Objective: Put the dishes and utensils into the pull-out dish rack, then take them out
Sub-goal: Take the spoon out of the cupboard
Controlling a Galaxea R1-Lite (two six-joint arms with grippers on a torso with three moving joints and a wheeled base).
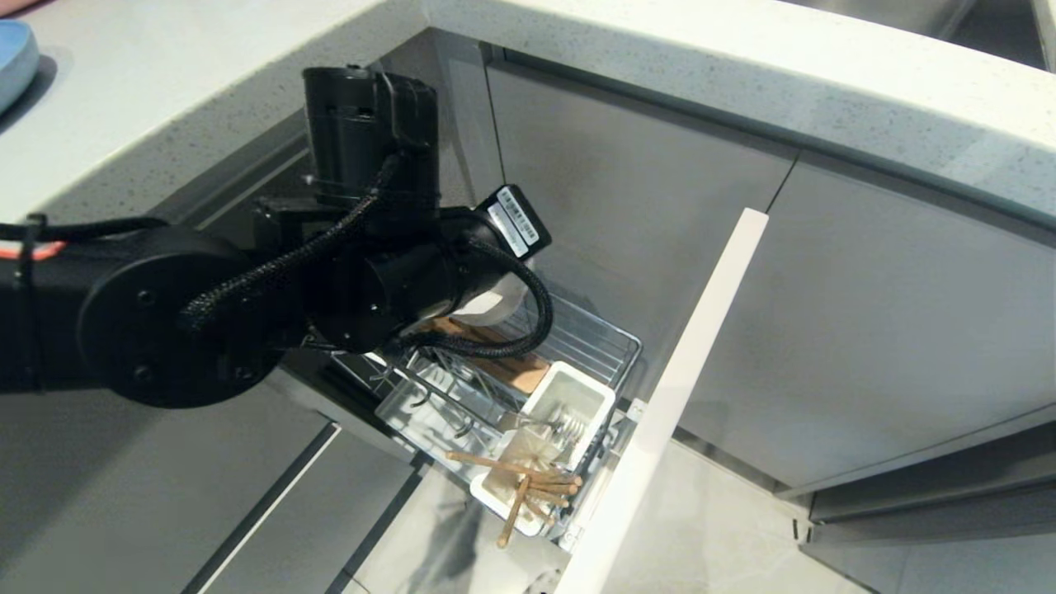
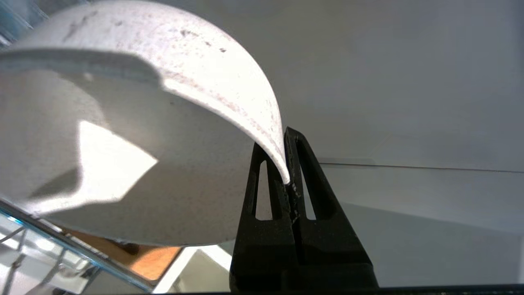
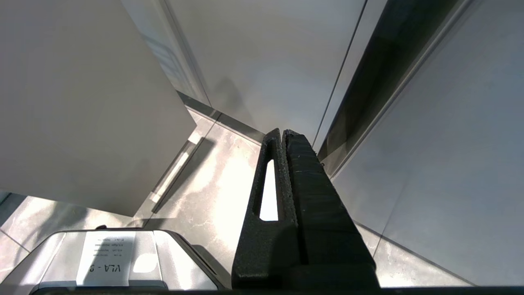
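Note:
My left gripper (image 2: 283, 157) is shut on the rim of the small white bowl (image 2: 123, 155), which hangs tilted over the pull-out dish rack (image 1: 615, 342). In the head view the left arm hides most of the bowl (image 1: 497, 304), and only a white sliver shows above the rack's wooden strip (image 1: 507, 367). The white utensil cup (image 1: 540, 388) at the rack's front holds the light-wood chopsticks (image 1: 520, 487) and the silver cutlery (image 1: 568, 429). My right gripper (image 3: 282, 135) is shut, empty and parked low over the floor. The plate is not clearly in view.
The rack's tall pale front panel (image 1: 693, 371) stands open to the right of the basket. Grey cabinet doors (image 1: 643, 181) lie behind it, under a speckled countertop (image 1: 742, 74). A light-blue dish (image 1: 12, 58) sits at the countertop's far left edge.

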